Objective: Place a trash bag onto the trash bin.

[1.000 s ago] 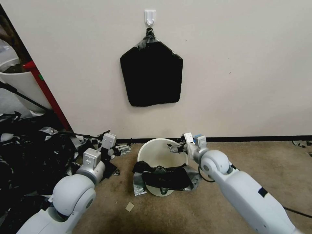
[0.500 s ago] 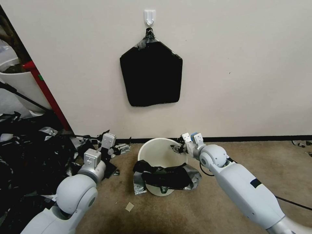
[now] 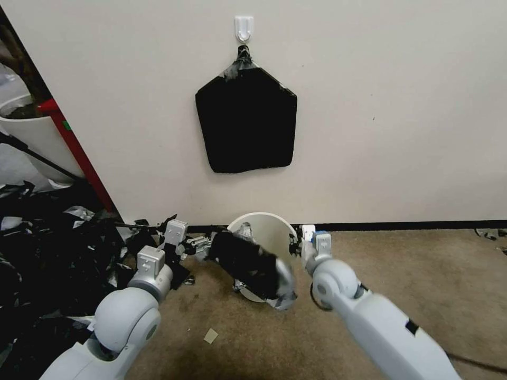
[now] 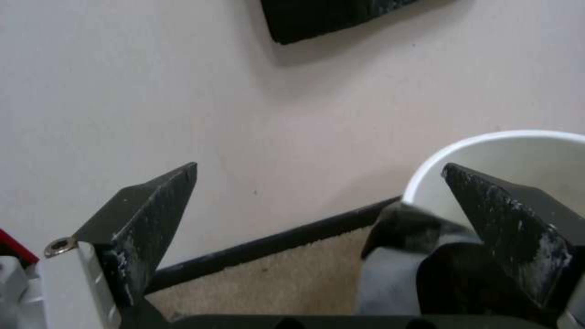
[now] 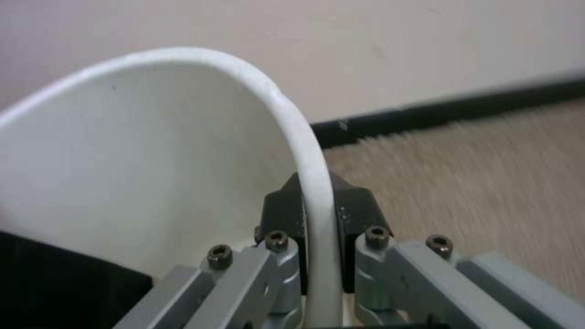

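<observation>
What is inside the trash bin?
Bare cream wall fills the upper trash bin; the trash bag draped over its near rim hides the bottom. Right pincer clamps the rim.

Cream-white trash bin (image 3: pixel 266 232); glossy black trash bag (image 3: pixel 248 261) (silvery-grey folds).

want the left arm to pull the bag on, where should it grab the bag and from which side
Probably the bunched fold of the bag nearest the bin rim, coming from the robot's left. The bag drapes over the bin's near wall, and that fold lies beyond the open left gripper fingers. The right gripper pinches the rim's other side.
</observation>
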Motion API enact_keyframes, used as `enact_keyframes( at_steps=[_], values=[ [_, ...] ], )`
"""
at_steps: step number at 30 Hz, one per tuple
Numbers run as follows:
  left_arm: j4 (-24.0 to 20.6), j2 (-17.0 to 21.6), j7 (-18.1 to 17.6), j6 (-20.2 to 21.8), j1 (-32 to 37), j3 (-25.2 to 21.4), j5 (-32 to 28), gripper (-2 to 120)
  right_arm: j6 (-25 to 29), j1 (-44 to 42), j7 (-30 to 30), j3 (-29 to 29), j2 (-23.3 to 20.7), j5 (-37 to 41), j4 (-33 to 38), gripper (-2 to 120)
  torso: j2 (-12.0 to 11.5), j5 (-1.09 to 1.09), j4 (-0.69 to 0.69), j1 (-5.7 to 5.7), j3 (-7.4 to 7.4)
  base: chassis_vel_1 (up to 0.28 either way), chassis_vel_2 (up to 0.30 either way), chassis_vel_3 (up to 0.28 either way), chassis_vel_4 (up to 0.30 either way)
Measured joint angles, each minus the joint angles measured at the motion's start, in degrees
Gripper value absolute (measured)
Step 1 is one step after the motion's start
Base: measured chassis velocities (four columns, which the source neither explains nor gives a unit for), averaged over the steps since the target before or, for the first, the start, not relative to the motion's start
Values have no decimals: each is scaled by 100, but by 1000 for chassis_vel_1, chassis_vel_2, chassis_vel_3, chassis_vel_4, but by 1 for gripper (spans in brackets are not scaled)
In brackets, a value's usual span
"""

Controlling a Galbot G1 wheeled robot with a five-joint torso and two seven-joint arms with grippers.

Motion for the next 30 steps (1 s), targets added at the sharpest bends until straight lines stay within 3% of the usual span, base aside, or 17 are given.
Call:
enact_keyframes(
  at_steps=[2,7,14,17,18,24,28,30],
  values=[
    [45,-27,-9,-13,-7,33,23,100,430,-227,608,53,231,188,163,7,0,-1,1,0,0,0,0,0,0],
    [138,-84,-16,-23,-29,134,126,100,1235,-520,1471,118,712,177,305,7,0,0,2,0,0,0,0,0,0],
    [284,-162,-18,-50,-4,162,241,100,1418,-636,1821,173,874,38,335,7,0,0,2,0,0,0,0,0,0],
    [309,-188,-17,-55,18,155,263,100,1478,-680,1829,172,885,19,417,8,0,0,2,0,0,0,0,0,0],
    [344,-206,-18,-58,28,130,281,100,1630,-737,1840,153,903,-73,527,16,0,0,2,0,0,0,0,0,0],
    [434,-229,-18,-61,21,45,297,100,1877,-852,1882,110,888,-376,804,32,0,0,2,0,0,0,0,0,0],
    [560,-261,-18,-70,-26,-2,307,100,2131,-926,1340,108,716,-955,910,47,0,1,2,0,0,0,0,0,0],
    [649,-299,-18,-78,-66,-11,311,100,2214,-959,786,89,536,-1196,994,54,0,1,2,0,0,0,0,0,0]
  ],
)
